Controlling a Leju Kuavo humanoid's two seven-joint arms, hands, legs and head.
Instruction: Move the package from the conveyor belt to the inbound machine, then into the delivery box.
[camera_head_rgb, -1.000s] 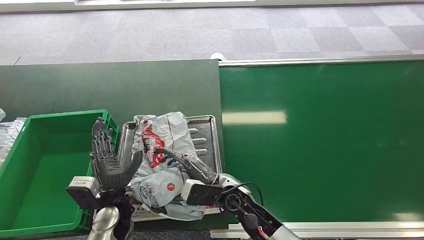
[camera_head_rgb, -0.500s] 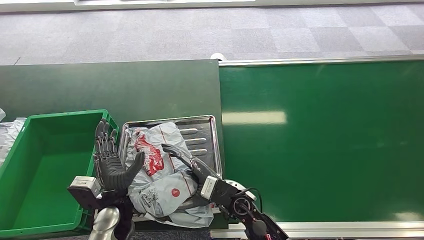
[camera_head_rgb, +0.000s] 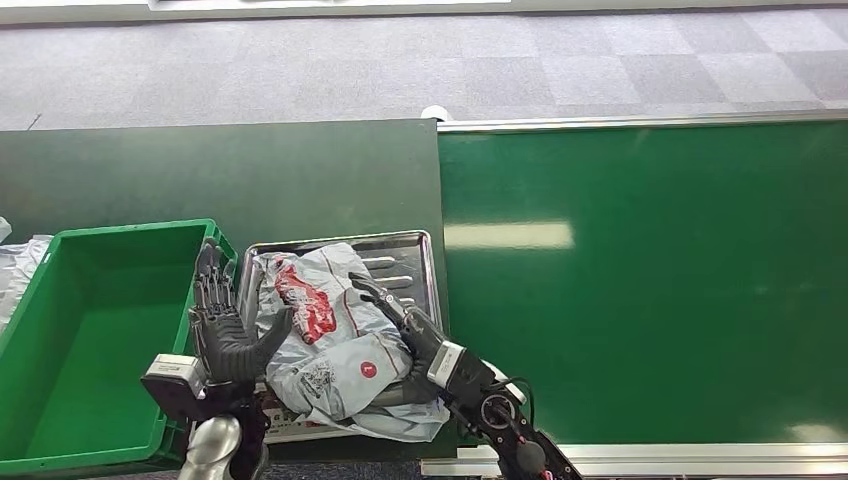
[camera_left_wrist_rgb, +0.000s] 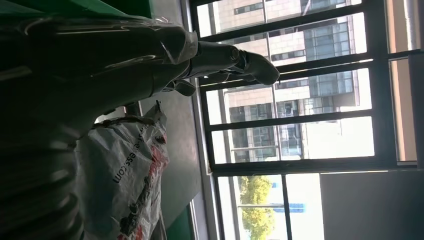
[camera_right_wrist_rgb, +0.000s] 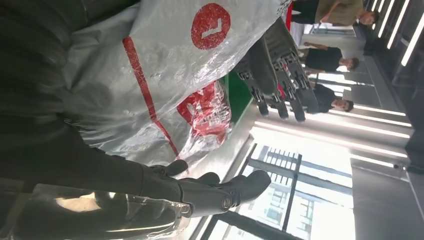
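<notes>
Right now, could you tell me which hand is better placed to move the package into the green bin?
Probably the left hand: it stands between the package and the green bin.

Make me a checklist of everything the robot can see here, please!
Surface: dark green table beside the green conveyor belt, which is bare.
Job's things: grey plastic package with red print lies on the metal tray; green box stands left of the tray.
Clutter: pale bags past the box's left side.
Hands: left hand upright with fingers spread at the package's left edge; right hand lies against its right side.
Cables: black cable at the right wrist.
Surroundings: grey carpet tiles; windows and people stand in the background.
</notes>
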